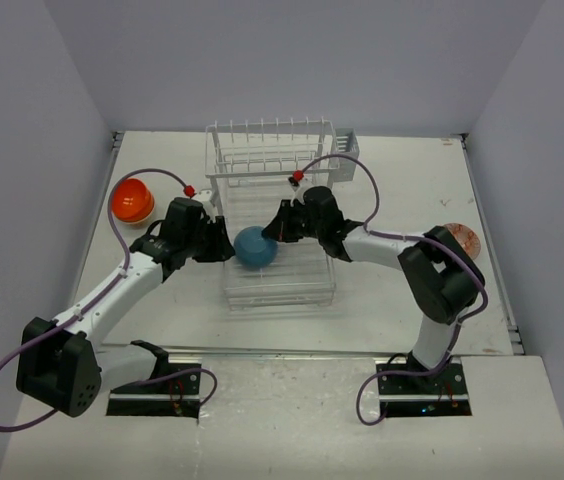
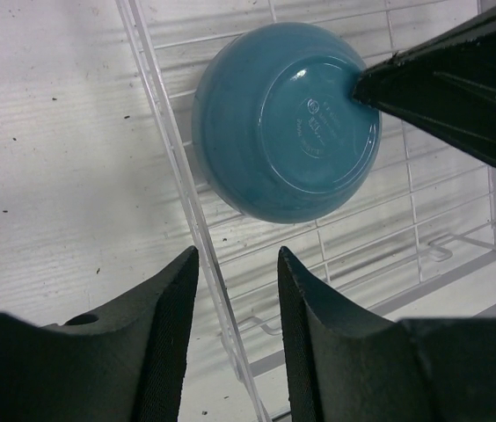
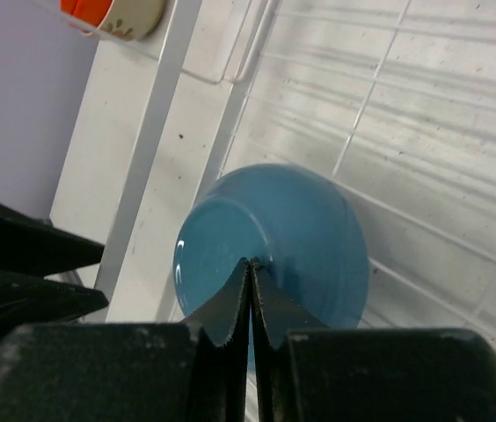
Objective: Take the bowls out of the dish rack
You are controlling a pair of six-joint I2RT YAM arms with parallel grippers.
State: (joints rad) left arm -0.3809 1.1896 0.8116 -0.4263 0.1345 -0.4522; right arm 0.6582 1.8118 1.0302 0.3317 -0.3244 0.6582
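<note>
The teal bowl (image 1: 255, 246) sits upside down, base up, in the white dish rack (image 1: 262, 165).

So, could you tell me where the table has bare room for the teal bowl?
Bare table lies in front of the dish rack, toward the near edge, and at the back right past the caddy. Crowded: the left, by the orange bowl and left gripper; the right, by the reddish bowl.
</note>
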